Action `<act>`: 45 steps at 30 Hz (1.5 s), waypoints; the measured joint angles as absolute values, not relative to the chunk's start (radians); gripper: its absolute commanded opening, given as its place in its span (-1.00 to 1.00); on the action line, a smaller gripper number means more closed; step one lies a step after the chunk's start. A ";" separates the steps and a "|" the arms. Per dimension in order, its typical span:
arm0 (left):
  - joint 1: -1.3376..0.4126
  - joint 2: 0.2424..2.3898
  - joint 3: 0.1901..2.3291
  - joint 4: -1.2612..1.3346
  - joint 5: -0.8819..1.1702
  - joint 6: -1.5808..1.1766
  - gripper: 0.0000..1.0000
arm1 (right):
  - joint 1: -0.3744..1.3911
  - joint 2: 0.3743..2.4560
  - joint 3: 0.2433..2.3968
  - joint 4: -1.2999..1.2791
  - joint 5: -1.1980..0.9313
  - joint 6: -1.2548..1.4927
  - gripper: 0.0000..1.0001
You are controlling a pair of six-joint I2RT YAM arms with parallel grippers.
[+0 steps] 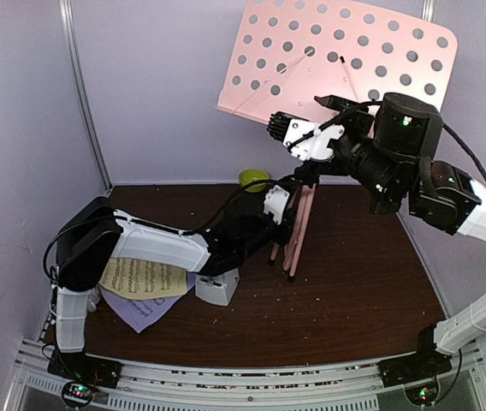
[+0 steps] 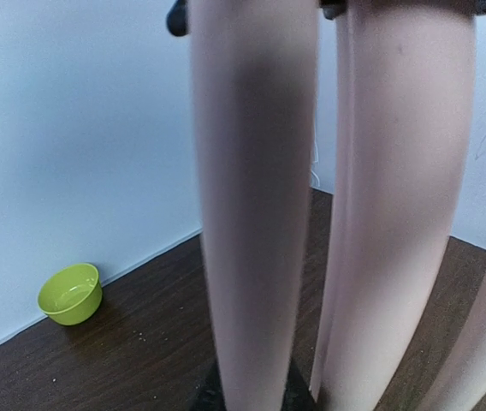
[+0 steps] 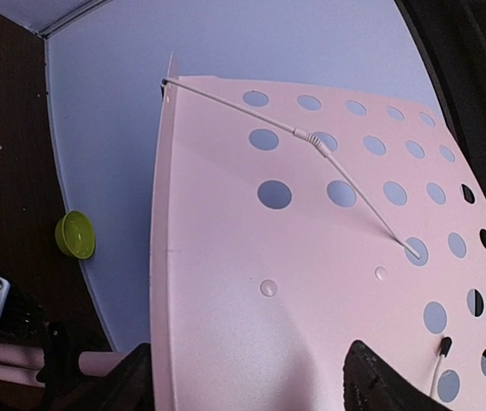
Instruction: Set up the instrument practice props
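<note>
The pink music stand (image 1: 337, 60) stands at the back centre, its perforated desk tilted, its legs (image 1: 296, 235) folded close together on the table. My left gripper (image 1: 281, 210) is low at the legs. In the left wrist view it (image 2: 256, 398) is shut on one leg (image 2: 251, 214). My right gripper (image 1: 303, 116) is open at the desk's lower edge. In the right wrist view its fingers (image 3: 132, 381) are spread wide against the desk's face (image 3: 251, 257). The yellow sheet (image 1: 140, 278) lies on the lavender sheet (image 1: 140, 310) at front left. The pale-grey metronome (image 1: 217, 288) stands beside them.
A lime-green bowl (image 1: 254, 179) sits by the back wall behind the stand; it also shows in the left wrist view (image 2: 72, 294) and the right wrist view (image 3: 75, 235). Grey walls close off the table's left, back and right sides. My left arm lies over the sheets.
</note>
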State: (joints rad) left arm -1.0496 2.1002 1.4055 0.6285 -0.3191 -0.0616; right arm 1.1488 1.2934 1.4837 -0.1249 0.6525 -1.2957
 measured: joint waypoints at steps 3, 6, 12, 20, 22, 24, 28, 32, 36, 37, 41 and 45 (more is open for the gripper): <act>-1.054 2.100 1.405 0.630 -0.317 -0.056 -1.00 | 1.189 1.271 1.462 -0.100 0.659 -1.292 0.62; -1.058 2.100 1.402 0.635 -0.317 -0.054 -1.00 | 1.239 1.247 1.452 -0.064 0.648 -1.267 0.65; -1.052 2.100 1.398 0.641 -0.314 -0.079 -1.00 | 1.297 1.169 1.456 -0.033 0.603 -1.159 0.67; -1.031 2.100 1.388 0.652 -0.309 -0.115 -1.00 | 1.345 1.148 1.454 -0.088 0.591 -1.035 0.68; -1.026 2.100 1.387 0.652 -0.308 -0.122 -1.00 | 1.375 1.145 1.451 -0.119 0.581 -0.984 0.66; -1.022 2.100 1.387 0.652 -0.305 -0.130 -1.00 | 1.407 1.130 1.427 -0.148 0.572 -0.910 0.64; -1.018 2.100 1.387 0.652 -0.299 -0.140 -1.00 | 1.438 1.064 1.312 -0.173 0.545 -0.745 0.58; -1.018 2.100 1.387 0.652 -0.296 -0.146 -1.00 | 1.439 0.960 1.091 -0.135 0.540 -0.569 0.44; -1.018 2.100 1.387 0.651 -0.294 -0.146 -1.00 | 1.407 0.892 0.897 -0.099 0.542 -0.387 0.26; -1.018 2.100 1.387 0.651 -0.294 -0.147 -1.00 | 1.386 0.874 0.851 -0.084 0.537 -0.336 0.23; -1.018 2.100 1.387 0.651 -0.294 -0.147 -1.00 | 1.238 0.812 0.690 -0.036 0.512 -0.152 0.04; -1.017 2.099 1.387 0.649 -0.293 -0.148 -1.00 | 1.073 0.821 0.612 0.029 0.447 -0.030 -0.03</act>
